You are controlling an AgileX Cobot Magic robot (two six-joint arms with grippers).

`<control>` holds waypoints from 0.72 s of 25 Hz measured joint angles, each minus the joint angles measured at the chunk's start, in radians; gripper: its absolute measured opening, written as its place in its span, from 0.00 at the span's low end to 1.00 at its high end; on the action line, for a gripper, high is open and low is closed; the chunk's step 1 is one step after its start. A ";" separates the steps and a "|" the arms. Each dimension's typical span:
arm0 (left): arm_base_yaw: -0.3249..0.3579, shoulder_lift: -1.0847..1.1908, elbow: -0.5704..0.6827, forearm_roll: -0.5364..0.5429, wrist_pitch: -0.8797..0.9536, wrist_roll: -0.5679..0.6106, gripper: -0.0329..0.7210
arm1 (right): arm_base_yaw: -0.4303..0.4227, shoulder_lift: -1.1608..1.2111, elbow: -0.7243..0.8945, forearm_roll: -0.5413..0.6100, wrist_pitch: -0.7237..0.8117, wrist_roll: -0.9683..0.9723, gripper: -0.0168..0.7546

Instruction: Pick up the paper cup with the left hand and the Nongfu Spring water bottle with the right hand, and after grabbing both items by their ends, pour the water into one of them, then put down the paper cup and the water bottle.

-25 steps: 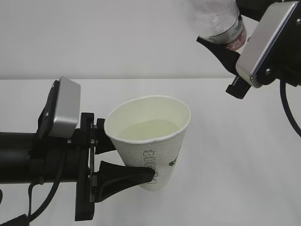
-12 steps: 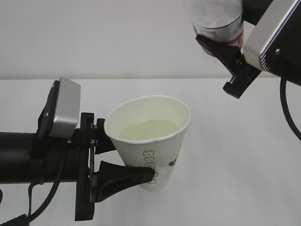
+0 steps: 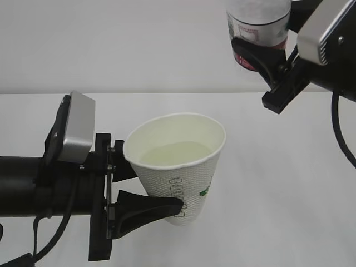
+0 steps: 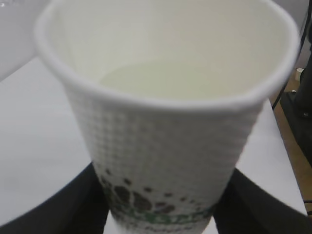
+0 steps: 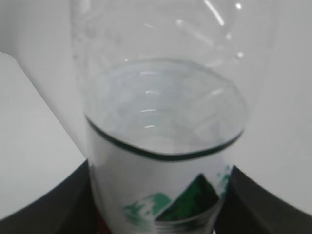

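The white dotted paper cup [image 3: 178, 167] hangs just above the table, leaning a little to the left, with water [image 3: 175, 153] in it. My left gripper [image 3: 167, 192] is shut on its lower part, one black finger [image 3: 150, 207] across the front. In the left wrist view the paper cup [image 4: 165, 136] fills the frame between the two fingers [image 4: 73, 204]. The Nongfu Spring water bottle [image 3: 258, 22] stands about upright at the top right, its upper part out of frame. My right gripper [image 3: 258, 50] is shut on its lower end. The right wrist view shows water [image 5: 161, 107] inside the bottle [image 5: 161, 161].
A white table [image 3: 278, 183] lies under both arms, with a plain pale wall behind. Its right edge, with floor and cables [image 4: 297, 97] beyond, shows in the left wrist view. The bottle hangs above and to the right of the cup.
My right gripper has turned the bottle from a slant to about upright and shifted it slightly left. The left gripper and the cup have not moved.
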 joint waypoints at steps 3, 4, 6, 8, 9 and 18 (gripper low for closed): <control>0.000 0.000 0.000 0.000 0.000 0.000 0.62 | 0.000 0.000 0.000 0.000 0.000 0.036 0.61; 0.000 0.000 0.000 0.000 0.000 0.000 0.62 | 0.000 0.000 0.000 0.000 0.000 0.044 0.61; 0.000 0.000 0.000 0.000 0.000 0.000 0.62 | 0.000 0.000 0.000 0.000 0.000 0.054 0.61; 0.000 0.000 0.000 0.000 0.000 0.000 0.62 | 0.000 0.000 0.000 0.000 0.000 0.062 0.61; 0.000 0.000 0.000 0.000 0.000 0.000 0.62 | 0.000 0.000 0.000 0.000 0.000 0.065 0.61; 0.000 0.000 0.000 0.000 0.002 0.000 0.62 | 0.000 0.000 0.000 0.004 0.032 0.106 0.61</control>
